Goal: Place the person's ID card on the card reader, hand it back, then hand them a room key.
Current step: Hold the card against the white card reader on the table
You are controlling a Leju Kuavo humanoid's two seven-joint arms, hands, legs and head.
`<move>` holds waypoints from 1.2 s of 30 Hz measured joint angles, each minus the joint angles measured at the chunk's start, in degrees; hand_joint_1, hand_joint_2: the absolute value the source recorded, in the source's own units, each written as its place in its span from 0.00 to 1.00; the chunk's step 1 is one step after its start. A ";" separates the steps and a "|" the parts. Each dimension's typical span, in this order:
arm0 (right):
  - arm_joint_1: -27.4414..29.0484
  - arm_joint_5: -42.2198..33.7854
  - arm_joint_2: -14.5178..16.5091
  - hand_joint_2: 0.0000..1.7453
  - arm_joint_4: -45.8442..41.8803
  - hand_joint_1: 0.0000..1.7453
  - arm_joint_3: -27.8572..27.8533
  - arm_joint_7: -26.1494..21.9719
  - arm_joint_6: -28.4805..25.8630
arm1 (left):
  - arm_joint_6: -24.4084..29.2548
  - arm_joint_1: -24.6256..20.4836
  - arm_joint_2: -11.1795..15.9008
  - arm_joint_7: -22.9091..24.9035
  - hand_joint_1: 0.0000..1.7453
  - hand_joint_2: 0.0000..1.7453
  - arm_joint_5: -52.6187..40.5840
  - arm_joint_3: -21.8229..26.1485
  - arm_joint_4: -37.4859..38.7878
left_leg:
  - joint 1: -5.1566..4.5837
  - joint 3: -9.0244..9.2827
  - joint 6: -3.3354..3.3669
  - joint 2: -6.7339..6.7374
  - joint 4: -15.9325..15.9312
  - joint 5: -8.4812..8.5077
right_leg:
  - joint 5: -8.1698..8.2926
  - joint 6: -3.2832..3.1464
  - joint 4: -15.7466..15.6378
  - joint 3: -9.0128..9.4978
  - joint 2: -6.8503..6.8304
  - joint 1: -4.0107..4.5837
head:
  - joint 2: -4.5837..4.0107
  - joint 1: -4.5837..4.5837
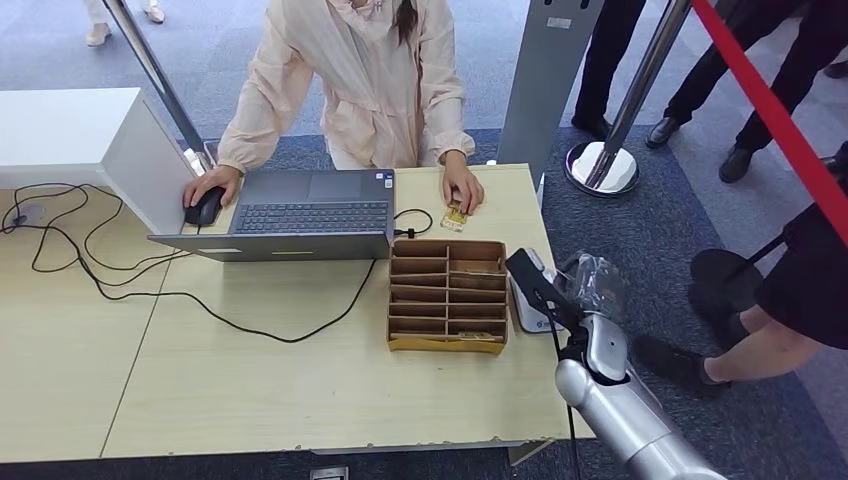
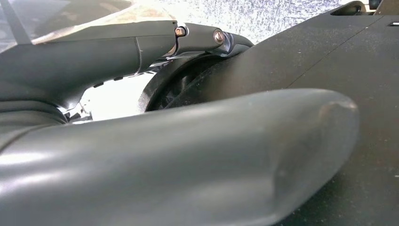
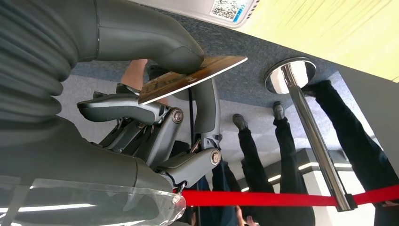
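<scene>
Right robot hand pinching a card at the lower right of the head view

The card [image 3: 193, 77] is thin, flat and brownish-gold with faint printing, white along its edge, clamped between the thumb and a finger of the right robot hand [image 3: 155, 108], just over the white card reader [image 1: 528, 305] at the worktop [image 1: 250, 390] edge, right of the cardboard tray [image 1: 447, 295]. ID or room key, can't really tell. Another small gold card [image 1: 455, 215] lies by the person's hand [image 1: 463, 190], upper middle. Left robot hand [image 2: 188, 155] is open, a dark close-up, so can't tell whether it's moving.
</scene>
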 joint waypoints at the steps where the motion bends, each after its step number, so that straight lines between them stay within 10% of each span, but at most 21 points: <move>1: 0.00 -0.16 0.07 1.00 0.14 1.00 0.01 -0.14 0.01 | 0.00 0.01 -0.01 0.01 0.00 0.00 -0.04 0.05 0.00 | 0.00 0.00 0.00 0.00 0.00 0.00 | 0.00 0.00 0.00 0.00 0.00 0.00 | 0.00 0.01; 36: -1.56 -2.53 4.66 1.00 8.13 1.00 1.95 -4.40 -0.46 | 0.03 0.08 -0.19 -0.10 0.00 0.00 -0.48 0.90 0.00 | 0.00 0.01 0.00 0.00 0.00 0.00 | 0.00 0.00 0.00 0.02 0.00 0.00 | 0.00 -0.01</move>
